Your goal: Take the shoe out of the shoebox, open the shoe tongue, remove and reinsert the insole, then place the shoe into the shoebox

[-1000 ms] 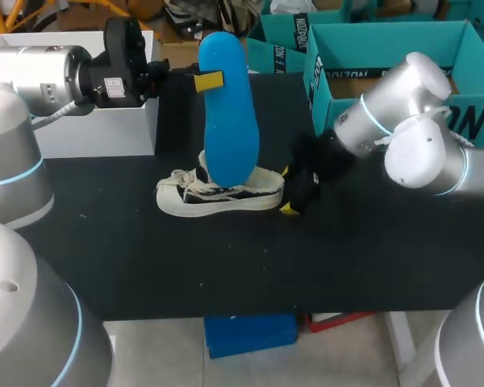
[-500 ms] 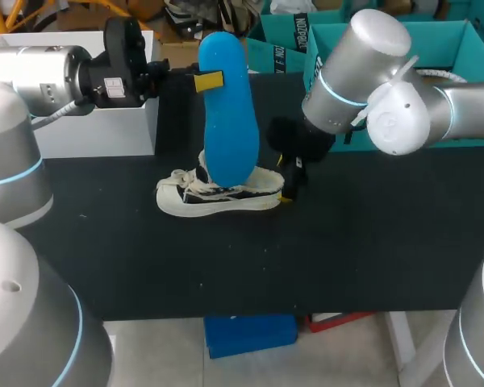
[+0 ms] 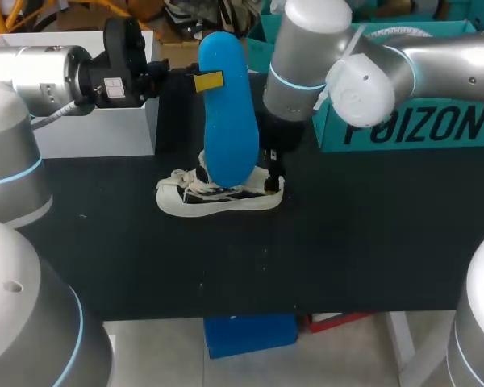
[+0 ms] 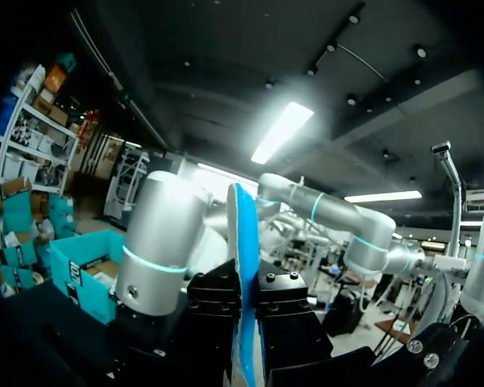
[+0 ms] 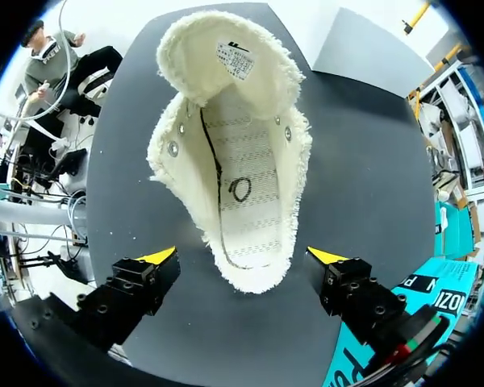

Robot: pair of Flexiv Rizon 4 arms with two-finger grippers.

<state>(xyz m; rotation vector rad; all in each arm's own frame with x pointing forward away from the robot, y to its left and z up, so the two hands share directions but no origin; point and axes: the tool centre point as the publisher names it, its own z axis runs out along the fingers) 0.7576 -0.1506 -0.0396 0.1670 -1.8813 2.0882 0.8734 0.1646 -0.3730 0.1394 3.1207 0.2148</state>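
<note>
Left arm (image 3: 32, 68): silver, level, entering from the left. Left gripper (image 3: 210, 81): black, yellow-tipped, clamped on an upright blue foam insole (image 3: 230, 129) (both fingers touching).
Right arm (image 3: 436, 56): silver, reaching past the middle, wrist pointing down. Right gripper (image 5: 244, 256): fingers spread wide.

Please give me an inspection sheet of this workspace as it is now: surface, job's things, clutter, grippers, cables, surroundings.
Surface: black table.
Job's things: shoe on its sole, tongue open, no insole inside; blue insole held upright; teal shoebox at rear right.
Clutter: white box at rear left.
Grippers: left gripper shut on insole; right gripper open, fingers either side of the heel, not touching.
Cables: grey cable on left arm.
Surroundings: workshop with shelves, other robot arms and a person; cardboard boxes behind the table.
</note>
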